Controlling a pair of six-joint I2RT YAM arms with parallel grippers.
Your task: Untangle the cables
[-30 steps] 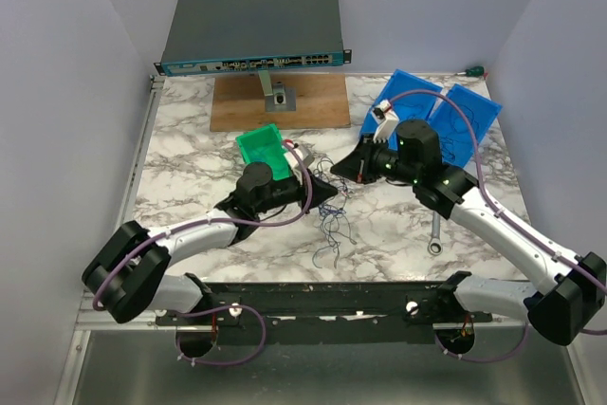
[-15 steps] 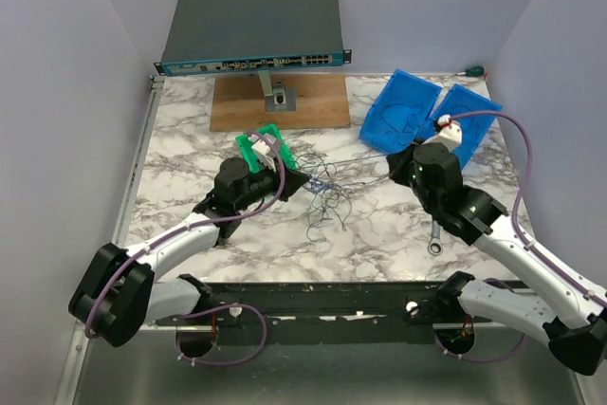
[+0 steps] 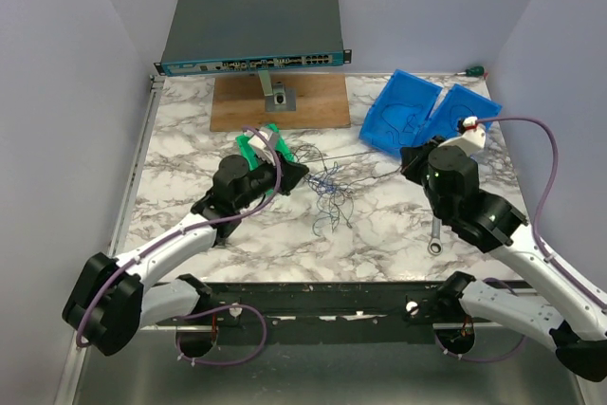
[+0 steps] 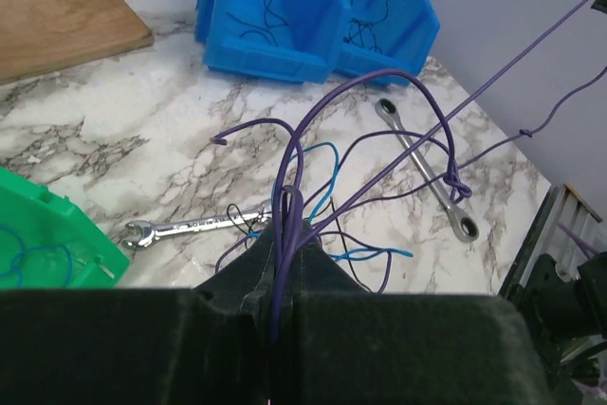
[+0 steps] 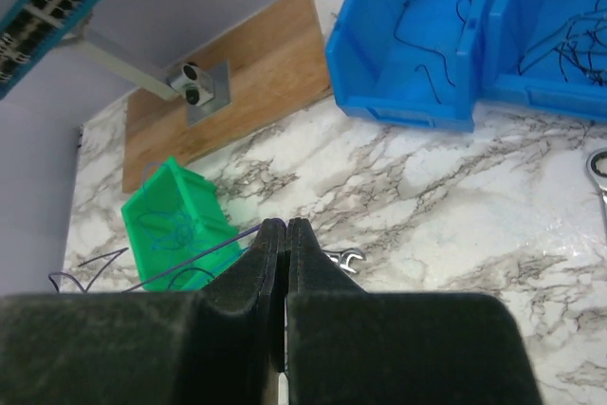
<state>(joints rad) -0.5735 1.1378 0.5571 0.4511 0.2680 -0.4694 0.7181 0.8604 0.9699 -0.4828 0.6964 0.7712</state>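
Looking down from the top view, I am seeing the table (image 3: 190,225) filling most of the frame, with the switch (image 3: 251,26) sitting along its far edge and the board (image 3: 237,106) lying just in front of it. Two blue bins (image 3: 417,111) are sitting side by side at the far right, touching each other, and dark wire scraps are lying in both. The green bin (image 3: 251,144) is sitting tilted left of centre, just behind the left wrist, with a blue wire curling inside it.

The left gripper (image 3: 299,175) is reaching in from the left and the right gripper (image 3: 410,160) from the right, well apart and facing each other. The long wrench (image 3: 435,234) is lying beside the right arm, apart from everything else. The small wrench (image 4: 185,228) is lying near the green bin, showing clearly only in the wrist views.

The cables (image 3: 327,185) are sitting between the two grippers as a loose tangle close to the left one, with loops trailing toward the near edge. In the left wrist view the jaws are pressing together on the cables, with purple wire rising out from between them. The right jaws are also pressing together, pinching one thin strand that is stretching taut across to the tangle.
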